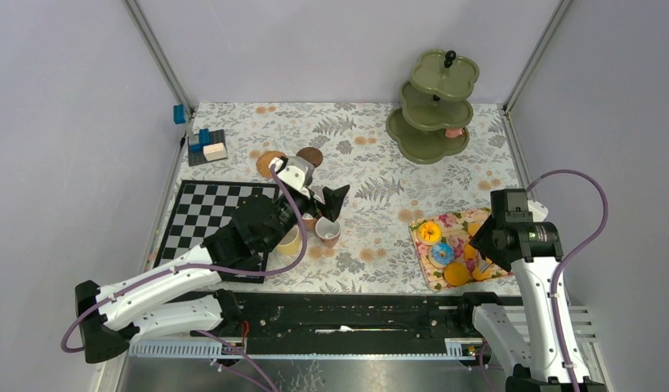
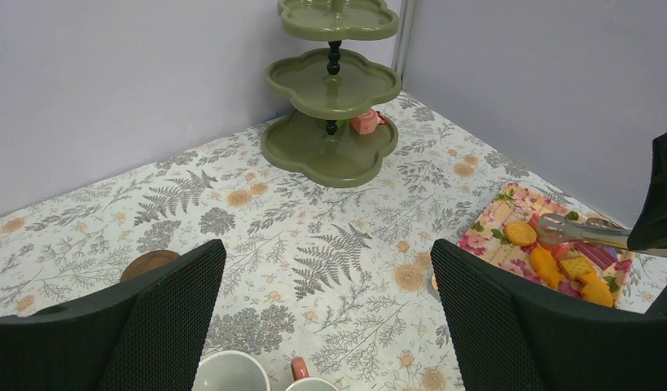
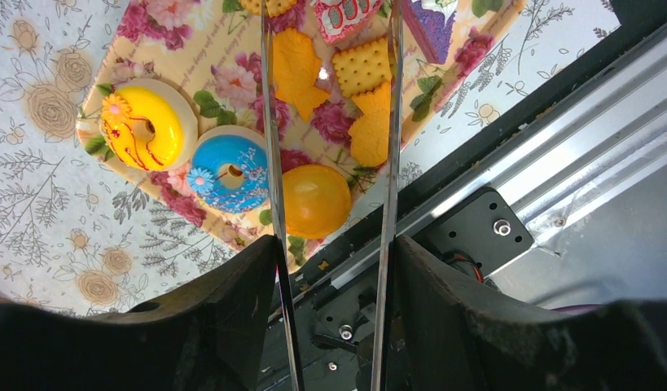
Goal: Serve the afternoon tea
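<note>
Early in the service, by my read. My left claw hangs released, fingers spread wide, right over the mugs near the middle of the table, with nothing gripped. Beneath it sit the yellow mug and a pink mug, just beside each other off the corner of the chessboard. A third mug may be tucked under my wrist, but I cannot tell. The coasters lie farther back, bare and apart from the mugs, so no cup is set on one yet.

Over to my right claw: it is clenched on the tongs, whose two blades run out, spread, above the mat. I see nothing pinched between them, though the tips run out of view. Below lie the yellow donut, the blue donut, an orange ball, the cookies and some cake at the top edge — all on the mat, none lifted.

And the stand? It is in the far corner, well apart from both claws. Its top and middle tiers show bare, and the bottom tier carries a small pink piece with something green and something red-orange beside it, too small to name.

So I judge a few pieces served at most — nearly everything is left. The treats have to go from mat to tiers, and the mugs onto coasters.
</note>
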Action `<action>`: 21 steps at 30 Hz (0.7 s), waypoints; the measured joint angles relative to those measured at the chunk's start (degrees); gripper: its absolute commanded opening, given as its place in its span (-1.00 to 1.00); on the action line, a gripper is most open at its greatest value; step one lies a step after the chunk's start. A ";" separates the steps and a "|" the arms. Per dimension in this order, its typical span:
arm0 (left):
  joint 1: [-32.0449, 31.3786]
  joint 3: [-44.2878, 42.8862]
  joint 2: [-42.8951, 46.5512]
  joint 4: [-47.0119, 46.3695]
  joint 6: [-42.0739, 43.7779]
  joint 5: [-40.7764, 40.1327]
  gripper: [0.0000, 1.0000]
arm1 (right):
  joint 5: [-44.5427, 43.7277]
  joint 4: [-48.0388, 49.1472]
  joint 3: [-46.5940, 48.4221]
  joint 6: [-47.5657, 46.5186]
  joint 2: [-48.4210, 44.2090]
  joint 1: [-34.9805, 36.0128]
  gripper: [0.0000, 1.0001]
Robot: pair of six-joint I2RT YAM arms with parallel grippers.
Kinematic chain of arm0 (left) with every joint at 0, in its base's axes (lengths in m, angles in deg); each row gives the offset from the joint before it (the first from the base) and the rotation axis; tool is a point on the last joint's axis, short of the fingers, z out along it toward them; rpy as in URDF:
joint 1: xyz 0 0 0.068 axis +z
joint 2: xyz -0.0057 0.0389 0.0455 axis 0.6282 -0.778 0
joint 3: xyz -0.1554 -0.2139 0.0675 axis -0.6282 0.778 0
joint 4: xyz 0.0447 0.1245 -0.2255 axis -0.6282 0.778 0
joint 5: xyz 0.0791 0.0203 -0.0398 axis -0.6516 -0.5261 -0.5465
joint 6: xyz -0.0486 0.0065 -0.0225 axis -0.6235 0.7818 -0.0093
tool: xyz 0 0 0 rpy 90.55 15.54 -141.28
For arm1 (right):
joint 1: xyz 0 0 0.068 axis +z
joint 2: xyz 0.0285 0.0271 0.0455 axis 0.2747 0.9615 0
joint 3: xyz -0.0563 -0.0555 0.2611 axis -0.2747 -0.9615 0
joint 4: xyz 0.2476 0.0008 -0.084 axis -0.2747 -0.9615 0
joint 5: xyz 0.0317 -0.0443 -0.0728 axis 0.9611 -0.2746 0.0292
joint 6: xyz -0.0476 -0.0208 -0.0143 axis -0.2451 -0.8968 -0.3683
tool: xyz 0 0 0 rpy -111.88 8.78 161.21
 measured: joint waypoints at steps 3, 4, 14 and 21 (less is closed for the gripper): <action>0.00 0.09 0.00 -0.24 0.15 -0.17 0.98 | 0.00 1.05 -0.42 0.28 0.59 0.00 0.20; 0.00 0.11 0.00 -0.24 0.17 -0.17 0.98 | 0.00 1.44 -0.68 0.46 0.81 0.00 0.20; -0.02 0.46 0.00 -0.96 0.35 -0.63 0.98 | -0.07 2.80 -2.19 2.14 2.91 0.00 0.18; -0.17 0.61 0.00 -1.16 0.35 -0.90 0.98 | -1.20 2.84 -2.19 3.10 3.45 0.00 -0.06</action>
